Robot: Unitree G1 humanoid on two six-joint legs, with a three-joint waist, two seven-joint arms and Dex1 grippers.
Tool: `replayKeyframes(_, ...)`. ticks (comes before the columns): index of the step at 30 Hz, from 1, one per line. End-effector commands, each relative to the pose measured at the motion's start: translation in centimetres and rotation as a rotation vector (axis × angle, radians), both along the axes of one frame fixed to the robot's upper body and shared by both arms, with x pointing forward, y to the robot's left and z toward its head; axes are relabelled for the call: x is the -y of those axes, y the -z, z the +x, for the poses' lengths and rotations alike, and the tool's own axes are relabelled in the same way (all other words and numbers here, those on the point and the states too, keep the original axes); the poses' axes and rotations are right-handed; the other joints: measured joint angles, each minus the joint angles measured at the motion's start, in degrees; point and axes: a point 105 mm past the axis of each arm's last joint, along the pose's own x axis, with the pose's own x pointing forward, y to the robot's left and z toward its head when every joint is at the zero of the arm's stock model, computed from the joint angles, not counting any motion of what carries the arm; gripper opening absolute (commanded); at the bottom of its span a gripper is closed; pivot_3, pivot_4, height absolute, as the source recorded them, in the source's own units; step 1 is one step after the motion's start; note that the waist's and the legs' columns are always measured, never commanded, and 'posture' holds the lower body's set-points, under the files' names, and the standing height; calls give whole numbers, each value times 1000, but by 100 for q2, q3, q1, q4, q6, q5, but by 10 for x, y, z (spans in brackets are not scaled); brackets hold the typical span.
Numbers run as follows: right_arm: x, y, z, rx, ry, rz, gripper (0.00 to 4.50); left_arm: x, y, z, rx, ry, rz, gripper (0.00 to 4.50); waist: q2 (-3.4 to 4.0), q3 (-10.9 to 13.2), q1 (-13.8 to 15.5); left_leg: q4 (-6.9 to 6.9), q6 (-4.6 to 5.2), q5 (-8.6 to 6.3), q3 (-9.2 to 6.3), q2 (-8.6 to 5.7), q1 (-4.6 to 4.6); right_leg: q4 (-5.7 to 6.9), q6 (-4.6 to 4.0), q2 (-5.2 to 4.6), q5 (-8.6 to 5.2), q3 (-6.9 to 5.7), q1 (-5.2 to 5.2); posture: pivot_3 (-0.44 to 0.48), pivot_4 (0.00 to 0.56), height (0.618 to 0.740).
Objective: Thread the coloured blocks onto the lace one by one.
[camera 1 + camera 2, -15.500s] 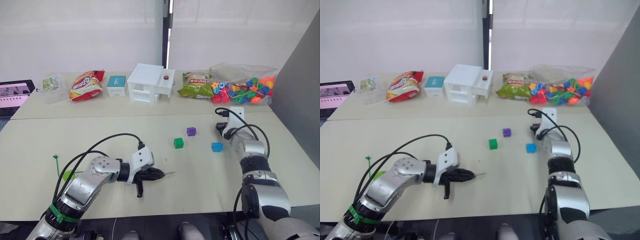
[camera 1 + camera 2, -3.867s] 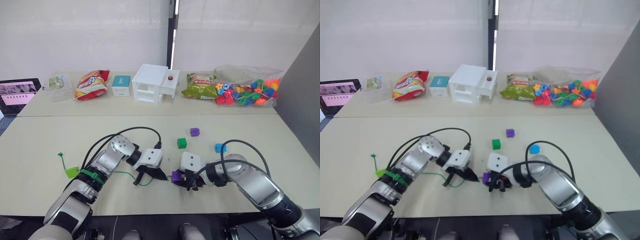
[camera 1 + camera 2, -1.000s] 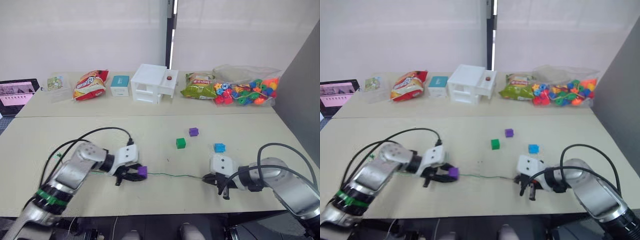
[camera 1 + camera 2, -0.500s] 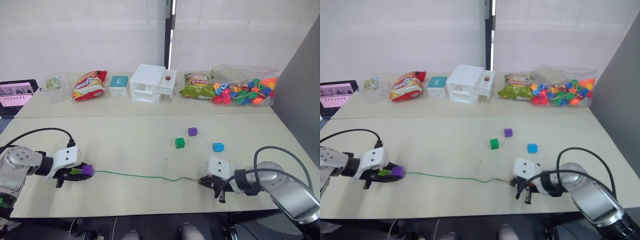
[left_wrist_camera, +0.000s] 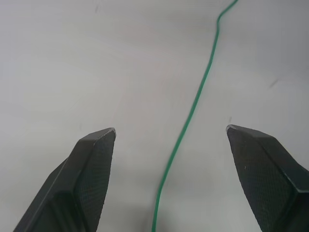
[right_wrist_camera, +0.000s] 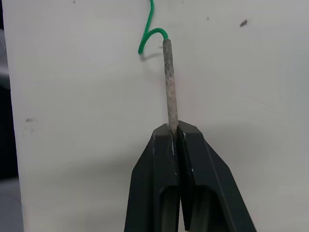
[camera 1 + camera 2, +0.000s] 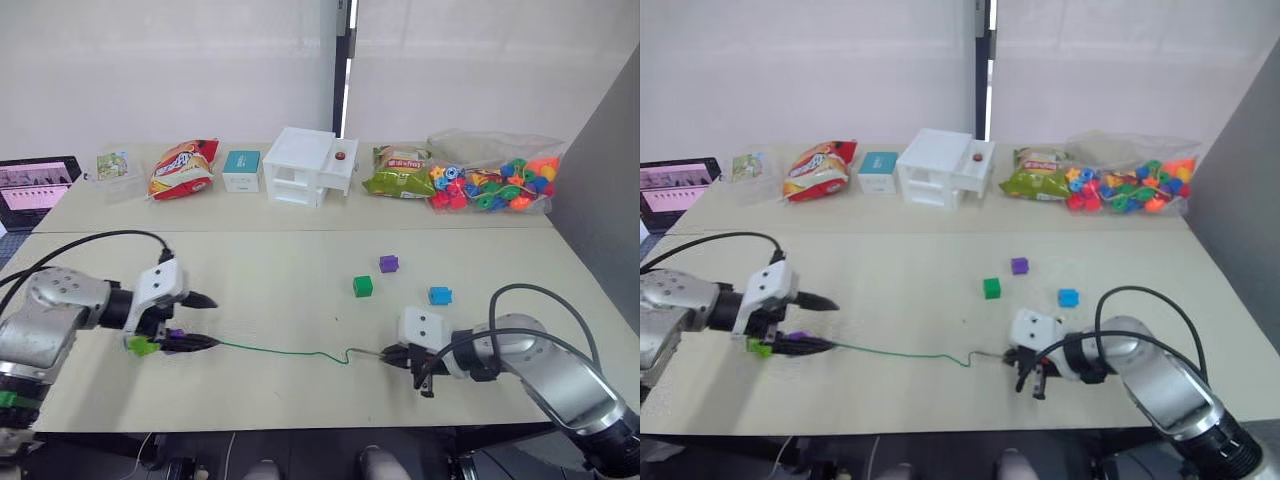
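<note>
The green lace [image 7: 290,350] lies across the table's front. Its grey tip [image 6: 168,82] is pinched in my shut right gripper [image 7: 388,352], as the right wrist view shows. At the lace's left end a purple block [image 7: 174,333] and a lime green block [image 7: 140,345] sit on the string. My left gripper [image 7: 212,321] stands open around that end, one finger on each side, and the lace [image 5: 193,104] runs out between the fingers. A dark green block [image 7: 362,286], a second purple block [image 7: 389,264] and a blue block [image 7: 439,295] lie loose right of centre.
Along the back edge stand a laptop [image 7: 35,185], snack bags [image 7: 180,168], a small teal box [image 7: 238,170], a white box [image 7: 308,165], a green packet [image 7: 392,180] and a bag of bright beads [image 7: 490,185]. A grey partition [image 7: 600,200] closes off the right.
My left gripper has opened and let go of the purple block, which stays on the lace at the left. The right gripper, still shut on the tip, has shifted slightly left.
</note>
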Motion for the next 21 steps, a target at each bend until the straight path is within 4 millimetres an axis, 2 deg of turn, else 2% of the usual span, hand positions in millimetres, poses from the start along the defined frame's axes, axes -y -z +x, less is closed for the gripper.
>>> replayKeyframes(1,-11,-4,4,32,-27,-3,0,48,6,-6,-7,92,-72,3880,0,0,1,0,0,0,0,-1,1,0,0,0,0,1,1,0,150,740)
replayKeyframes(5,-25,-9,7,50,-65,-4,0,95,16,-7,-11,150,-156,3880,-4,-1,5,8,0,0,-2,-2,-5,1,-1,0,1,1,-1,0,150,740)
replayKeyframes(8,-29,-11,9,58,-71,-7,0,117,24,-7,-16,174,-196,3880,-4,-1,-4,8,0,0,-6,-2,-4,4,-2,2,2,0,-3,0,150,740)
replayKeyframes(11,-30,-11,11,63,-70,-12,0,128,30,-2,-33,168,-226,3880,-4,-1,2,8,0,0,-6,-4,-4,3,-2,0,1,0,-2,0,150,740)
replayKeyframes(14,-29,-13,12,67,-63,-13,0,131,34,0,-47,163,-238,3880,-4,-1,-2,8,0,0,-7,-4,-3,2,-2,0,1,0,-1,0,150,740)
replayKeyframes(15,-29,-14,12,68,-61,-13,0,132,33,-1,-58,168,-247,3340,-4,-1,-2,8,0,0,-7,-4,-2,3,-2,1,1,0,-2,0,150,740)
replayKeyframes(18,-29,-15,12,69,-56,-11,0,133,38,-4,-62,180,-230,2445,-4,-1,6,8,0,0,-7,-4,-3,3,-2,-1,1,1,-1,0,150,740)
replayKeyframes(21,-29,-16,11,69,-53,-7,0,133,38,-2,-59,171,-235,1321,-4,-1,8,8,0,0,-7,-5,-3,2,-2,-1,1,0,-1,0,150,740)
